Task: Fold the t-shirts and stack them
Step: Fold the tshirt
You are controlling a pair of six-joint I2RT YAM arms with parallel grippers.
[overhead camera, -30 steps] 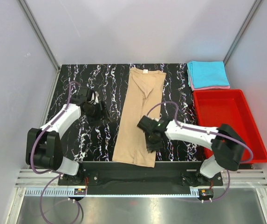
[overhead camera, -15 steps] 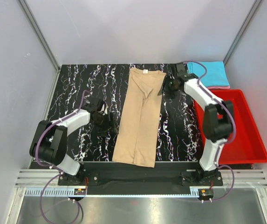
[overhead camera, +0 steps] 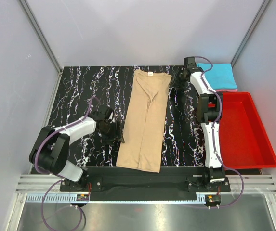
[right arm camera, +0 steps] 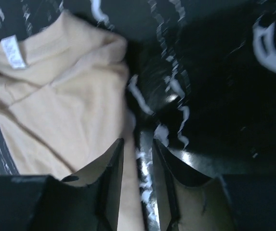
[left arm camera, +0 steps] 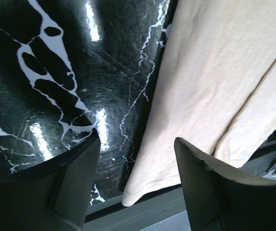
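The tan t-shirt (overhead camera: 145,120) lies folded lengthwise down the middle of the table, its neck label (overhead camera: 150,73) at the far end. My left gripper (overhead camera: 115,134) is open at the shirt's left edge. In the left wrist view its gripper (left arm camera: 138,178) straddles the edge of the tan shirt (left arm camera: 215,82) near the near-left hem corner. My right gripper (overhead camera: 176,80) is by the far right shoulder. In the right wrist view its gripper (right arm camera: 138,159) stands narrowly open over the tan shirt's (right arm camera: 65,106) edge, and the label (right arm camera: 11,52) shows. The folded cyan shirt (overhead camera: 216,75) lies on the pink one (overhead camera: 219,90) at the far right.
A red plastic bin (overhead camera: 239,127) stands along the right side, just near of the cyan and pink stack. The table is black marble-patterned (overhead camera: 80,91) with grey walls around it. Its near edge (left arm camera: 176,211) shows just past the shirt's hem.
My right arm swung from the shirt's near right edge to its far right shoulder. My left gripper moved nearer and right, up to the shirt's left edge.
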